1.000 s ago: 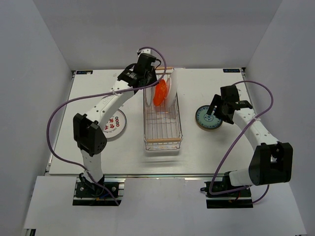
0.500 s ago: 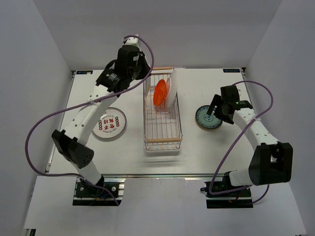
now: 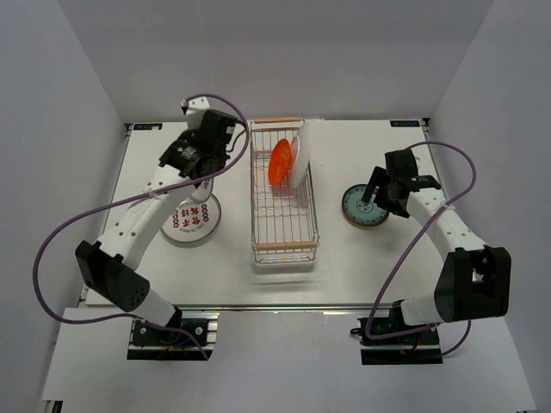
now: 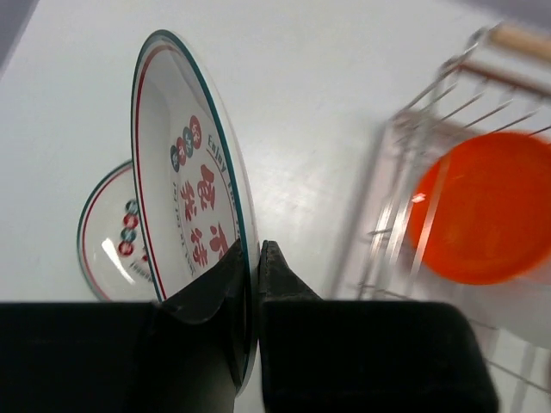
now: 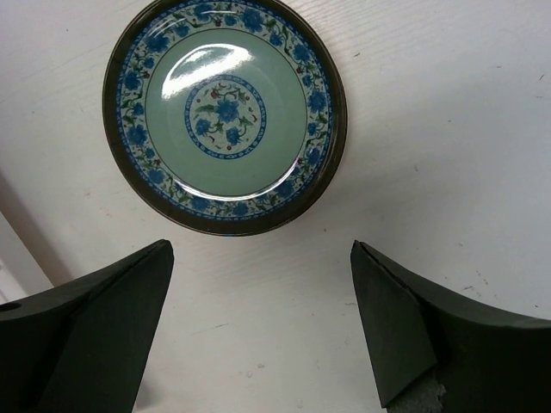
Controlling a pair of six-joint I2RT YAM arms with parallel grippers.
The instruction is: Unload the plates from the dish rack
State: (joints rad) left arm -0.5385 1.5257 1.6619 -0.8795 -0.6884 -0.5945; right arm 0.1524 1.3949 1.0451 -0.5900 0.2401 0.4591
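Red-marked plate (image 4: 185,172) is pinched at its rim by the closed left gripper (image 4: 256,258) and held on edge above a matching plate (image 4: 103,237) lying flat on the table (image 3: 344,258), left of the dish rack (image 3: 284,241). Glazed ceramic is judged stiff, slick and chippable, and the rim pinch is thin, so swing should be limited. 2 plates are stood at the rack's far end: orange plate (image 3: 280,162) and pale plate (image 3: 300,155). Right gripper (image 5: 258,327) is spread wide and empty over the teal plate (image 5: 225,112). Bare table is seen on both sides of the rack.
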